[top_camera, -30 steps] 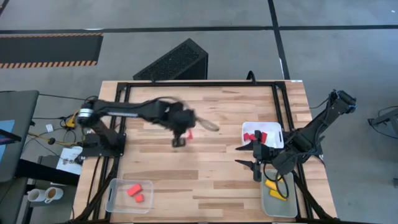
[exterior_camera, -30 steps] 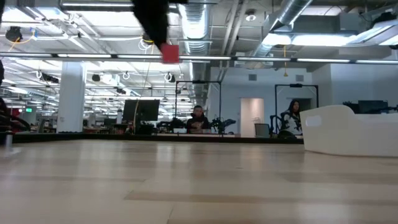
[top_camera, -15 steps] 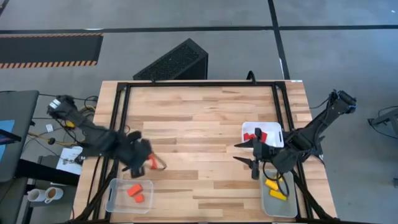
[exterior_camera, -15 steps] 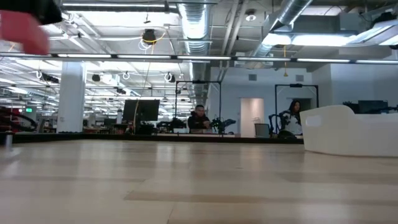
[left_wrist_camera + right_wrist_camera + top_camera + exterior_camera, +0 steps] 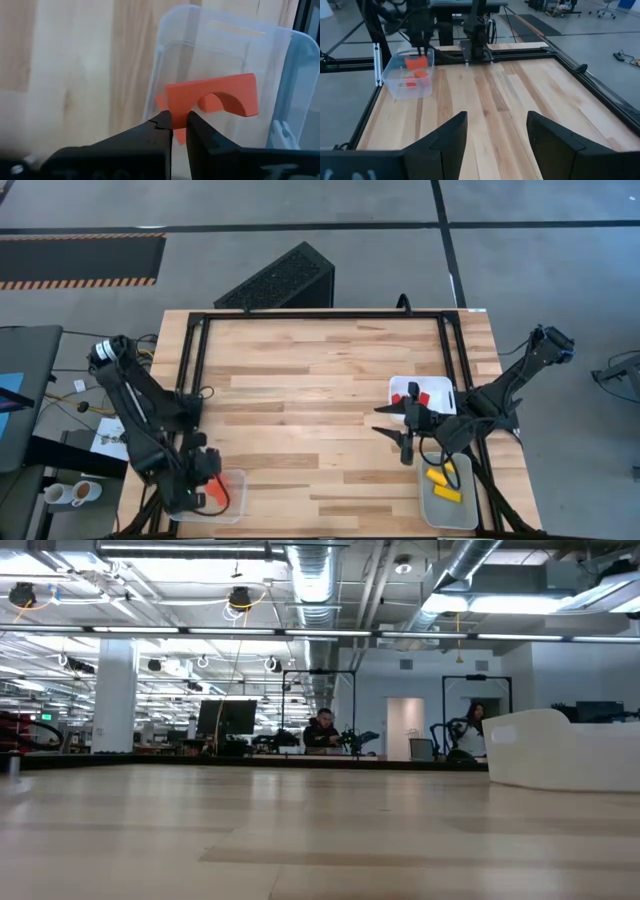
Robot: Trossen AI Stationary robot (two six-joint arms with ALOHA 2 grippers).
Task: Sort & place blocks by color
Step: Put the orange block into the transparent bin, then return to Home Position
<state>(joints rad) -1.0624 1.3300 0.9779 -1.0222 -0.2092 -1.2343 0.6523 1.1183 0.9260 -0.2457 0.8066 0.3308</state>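
My left gripper point(image 5: 205, 488) hangs over the clear tray point(image 5: 236, 478) at the table's near left corner, shut on an orange arch block point(image 5: 215, 95). From the right wrist view the arch point(image 5: 416, 62) sits above two more orange blocks point(image 5: 416, 78) lying on that tray's floor. My right gripper point(image 5: 404, 433) is open and hovers at the right, near the white tray point(image 5: 443, 387) with red blocks point(image 5: 411, 398). Yellow blocks point(image 5: 441, 484) lie in a grey tray point(image 5: 425, 498) at the near right. My left gripper pinches the orange arch by one leg's end point(image 5: 176, 111) between its two fingertips point(image 5: 164, 122). The fingers come from above, pointing down into the clear tray. The arch is lifted clear of the tray floor, its other leg sticking out sideways from the fingers.
A black metal frame point(image 5: 320, 315) runs along the table's edges. The wooden tabletop point(image 5: 320, 410) between the trays is bare planks. In the low view the white tray point(image 5: 560, 750) stands at the right, and people sit at desks in the room beyond.
My left arm has swung fast from the table's middle toward the near left corner, carrying the orange arch lifted, and now holds it over the clear tray. The right arm has stayed where it was, still open.
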